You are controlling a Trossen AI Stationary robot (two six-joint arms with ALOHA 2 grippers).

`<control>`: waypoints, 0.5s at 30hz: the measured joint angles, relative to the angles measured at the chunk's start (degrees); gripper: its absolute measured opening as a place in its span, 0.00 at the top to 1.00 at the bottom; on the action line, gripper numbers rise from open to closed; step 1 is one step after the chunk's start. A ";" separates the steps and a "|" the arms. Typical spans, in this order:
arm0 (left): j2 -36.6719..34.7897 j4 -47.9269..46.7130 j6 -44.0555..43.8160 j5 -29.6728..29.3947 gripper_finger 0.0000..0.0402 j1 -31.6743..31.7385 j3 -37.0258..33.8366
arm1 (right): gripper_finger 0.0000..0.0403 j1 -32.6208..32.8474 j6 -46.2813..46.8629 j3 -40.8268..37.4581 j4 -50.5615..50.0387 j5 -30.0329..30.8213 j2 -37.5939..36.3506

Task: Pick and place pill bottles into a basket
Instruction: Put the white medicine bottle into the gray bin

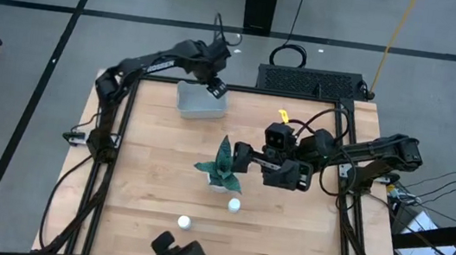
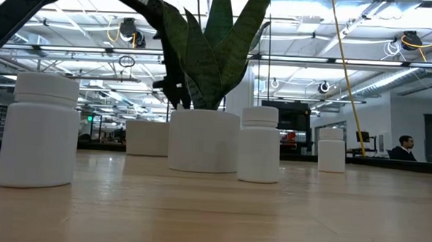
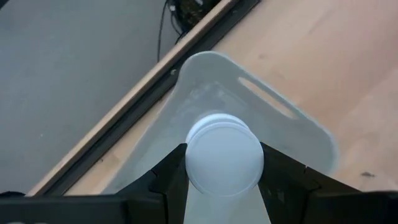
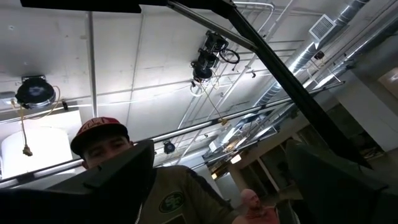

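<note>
My left gripper (image 1: 215, 87) is over the pale grey-blue basket (image 1: 201, 101) at the table's far edge, shut on a white pill bottle (image 3: 224, 158). The basket (image 3: 261, 118) lies right beneath the bottle. Two more pill bottles (image 1: 234, 204) (image 1: 184, 222) stand upright on the wood near the front edge. The low view shows a third bottle (image 2: 331, 150) standing farther back. My right gripper (image 1: 243, 158) hangs open beside the plant, tilted upward, with nothing between its fingers (image 4: 124, 171). My left gripper pinches the pill bottle's round side wall (image 3: 186, 165) between its two fingers (image 3: 283, 177). It comes steeply from above, pointing down into the basket. One round end of the bottle faces the wrist camera. The bottle is lifted clear above the basket's floor.
A snake plant in a white pot (image 1: 221, 170) stands mid-table between the arms, close to my right gripper. The basket's wall has a slot handle (image 3: 266, 98). The right wrist view looks up at the ceiling and shows a person in a cap (image 4: 102, 140).
</note>
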 joint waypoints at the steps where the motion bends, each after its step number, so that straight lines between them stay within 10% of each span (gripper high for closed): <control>1: 0.52 0.48 -0.15 -0.31 0.59 0.07 0.00 | 0.11 -0.17 0.02 0.00 0.00 0.00 0.00; 15: 5.44 4.62 -2.16 2.24 0.59 0.64 -0.23 | 0.11 -1.18 1.53 0.00 0.01 -0.24 0.00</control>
